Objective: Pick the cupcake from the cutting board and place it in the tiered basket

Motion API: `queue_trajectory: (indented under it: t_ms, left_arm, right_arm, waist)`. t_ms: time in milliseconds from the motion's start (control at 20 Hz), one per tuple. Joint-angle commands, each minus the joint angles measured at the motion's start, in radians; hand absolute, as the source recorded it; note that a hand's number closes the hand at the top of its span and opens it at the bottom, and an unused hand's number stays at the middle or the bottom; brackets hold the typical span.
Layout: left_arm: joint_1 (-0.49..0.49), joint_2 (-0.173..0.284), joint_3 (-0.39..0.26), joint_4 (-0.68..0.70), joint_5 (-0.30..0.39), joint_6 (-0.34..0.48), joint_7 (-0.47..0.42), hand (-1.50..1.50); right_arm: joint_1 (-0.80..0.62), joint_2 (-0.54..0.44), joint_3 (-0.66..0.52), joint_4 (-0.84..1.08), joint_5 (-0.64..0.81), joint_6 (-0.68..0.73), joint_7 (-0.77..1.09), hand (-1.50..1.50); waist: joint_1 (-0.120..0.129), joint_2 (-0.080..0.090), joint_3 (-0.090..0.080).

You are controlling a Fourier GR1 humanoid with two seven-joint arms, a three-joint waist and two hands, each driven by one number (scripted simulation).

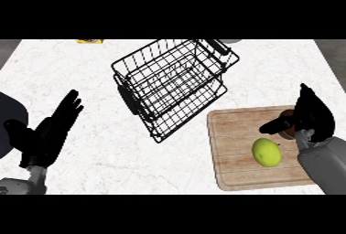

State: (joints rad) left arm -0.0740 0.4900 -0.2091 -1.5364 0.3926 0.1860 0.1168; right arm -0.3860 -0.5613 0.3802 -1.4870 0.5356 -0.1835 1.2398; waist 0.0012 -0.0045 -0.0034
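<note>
The right robot hand (307, 118) curls round the cupcake (289, 124) on the board (233, 155), beside a green apple (266, 152). The left robot hand (47, 132) rests open over the worktop (88, 73). The basket (174, 84) stands apart. No writing is readable.

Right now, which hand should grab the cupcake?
The right hand: it is already over the cutting board, curling round the cupcake. The left hand rests open, far across the counter.
</note>
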Motion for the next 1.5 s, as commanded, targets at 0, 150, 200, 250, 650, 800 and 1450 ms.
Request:
queue_trajectory:
  t_ms: [0, 150, 200, 250, 650, 800, 1450]
  left_arm:
    - [0.017, 0.004, 0.015, -0.04, 0.009, -0.008, 0.012, 0.0]
    - [-0.037, -0.047, -0.01, 0.022, -0.042, 0.034, 0.013, 0.0]
    - [-0.014, -0.037, -0.009, 0.004, -0.032, 0.004, -0.006, 0.0]
    - [0.023, -0.003, 0.017, -0.012, -0.024, -0.017, -0.009, 0.0]
    - [0.007, -0.024, 0.042, -0.007, -0.024, -0.03, 0.018, 0.0]
    - [0.008, -0.004, 0.076, 0.006, 0.001, -0.08, 0.005, 0.0]
    - [0.035, -0.085, 0.037, -0.007, -0.076, -0.051, 0.001, 0.0]
  right_arm:
    - [0.038, 0.022, -0.012, -0.023, 0.039, 0.038, 0.228, -1.5]
    - [0.038, 0.09, 0.012, 0.0, 0.116, 0.015, 0.239, -1.5]
    - [0.027, 0.104, -0.002, 0.042, 0.131, 0.015, 0.239, -1.5]
    - [0.072, 0.054, -0.042, 0.047, 0.125, 0.016, 0.164, -1.5]
    - [0.076, 0.122, -0.063, 0.04, 0.263, 0.074, 0.186, -1.5]
    - [0.091, 0.105, -0.145, 0.105, 0.224, 0.092, 0.079, -1.5]
    - [0.127, 0.18, -0.122, 0.164, 0.243, 0.195, -0.033, 1.5]
  waist:
    - [-0.006, -0.001, 0.002]
    - [-0.01, 0.003, 0.002]
    - [-0.002, 0.003, 0.002]
    - [-0.002, 0.002, 0.003]
    - [-0.003, 0.002, 0.003]
    - [0.0, 0.004, 0.003]
    - [0.005, 0.005, 0.003]
